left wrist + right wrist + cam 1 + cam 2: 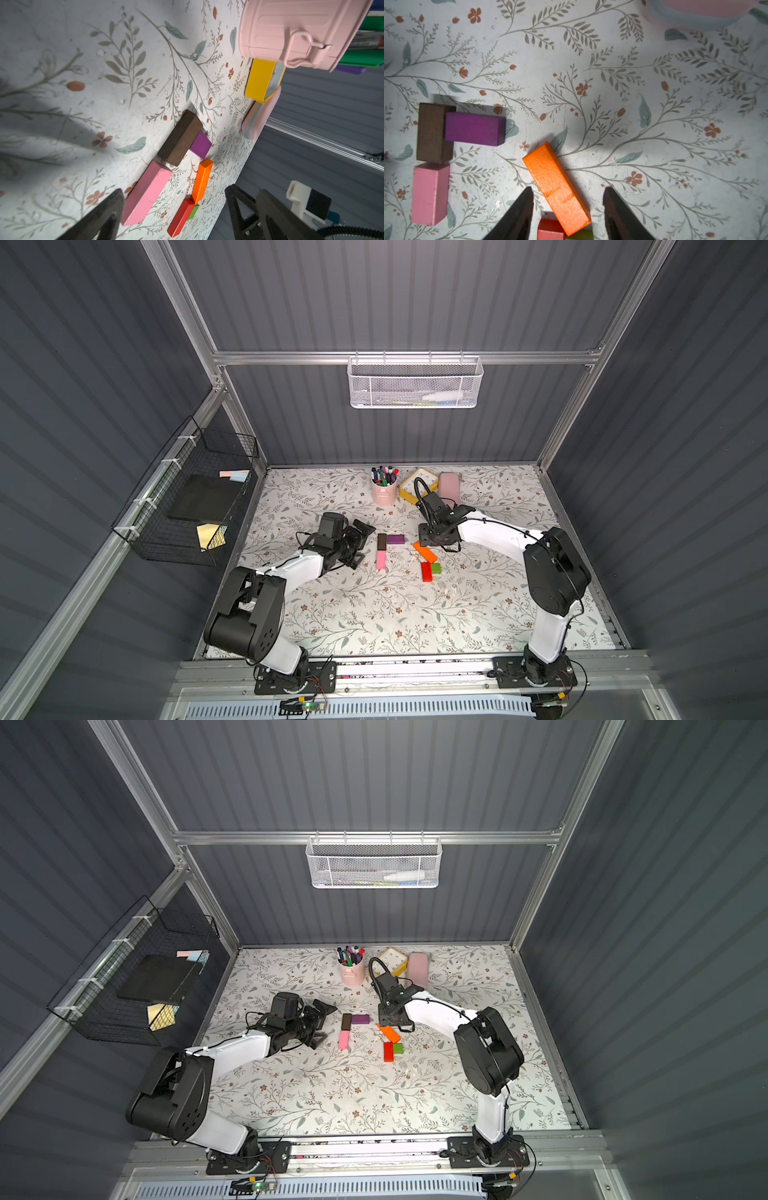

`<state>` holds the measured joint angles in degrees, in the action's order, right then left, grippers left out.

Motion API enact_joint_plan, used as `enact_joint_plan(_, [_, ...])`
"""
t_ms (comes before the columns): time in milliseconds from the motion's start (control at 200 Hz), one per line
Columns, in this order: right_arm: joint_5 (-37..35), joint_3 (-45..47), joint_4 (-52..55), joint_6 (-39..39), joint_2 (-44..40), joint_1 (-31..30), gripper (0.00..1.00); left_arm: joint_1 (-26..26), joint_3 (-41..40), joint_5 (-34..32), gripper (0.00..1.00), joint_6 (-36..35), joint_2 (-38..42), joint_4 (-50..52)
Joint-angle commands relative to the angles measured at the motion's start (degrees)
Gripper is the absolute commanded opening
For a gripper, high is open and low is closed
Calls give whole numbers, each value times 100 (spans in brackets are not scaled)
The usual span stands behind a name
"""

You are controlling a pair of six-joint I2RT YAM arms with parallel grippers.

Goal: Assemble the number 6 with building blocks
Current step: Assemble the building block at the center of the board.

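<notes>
The right gripper (568, 188) hangs low over the orange bar (556, 182); its fingers (521, 212) stand apart with the bar's end between them and bare table (374, 614) showing on each side, so nothing is clamped. The bar lies askew to the jaws; my read is that a squeeze here would swivel it square before it lifts. The red block (426, 571) and green cube (436, 568) sit touching at that same end, just beside each other; they look likely to be nudged.

Over by the number 6, the start of it is plain: the brown block (433, 133) and pink block (429, 193) lie end to end as the spine; the purple block (474, 128) juts sideways from the brown one's far end as the top stroke. The base is missing, which is presumably why orange is the pick.

The left gripper (175, 188) rests near the spine, fingers spread wide and empty; it seems parked clear of the work.
</notes>
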<state>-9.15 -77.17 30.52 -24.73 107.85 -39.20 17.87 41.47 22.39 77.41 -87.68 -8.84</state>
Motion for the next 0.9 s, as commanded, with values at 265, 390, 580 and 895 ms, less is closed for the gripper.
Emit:
enact_joint_plan(265, [398,35,173,314,345,32,59,-47,-122,105,99,-151,-105,-55])
enact_joint_plan(390, [428,4,182,343,438,22,67,-55,-140,132,99,-147,-133,-98])
enact_joint_plan(580, [421,-88,254,350,587,22,69,-72,-144,158,99,-148,-162,-133])
enact_joint_plan(895, [467,-224,295,381,803,26,68,-82,-142,195,99,-147,-231,-188])
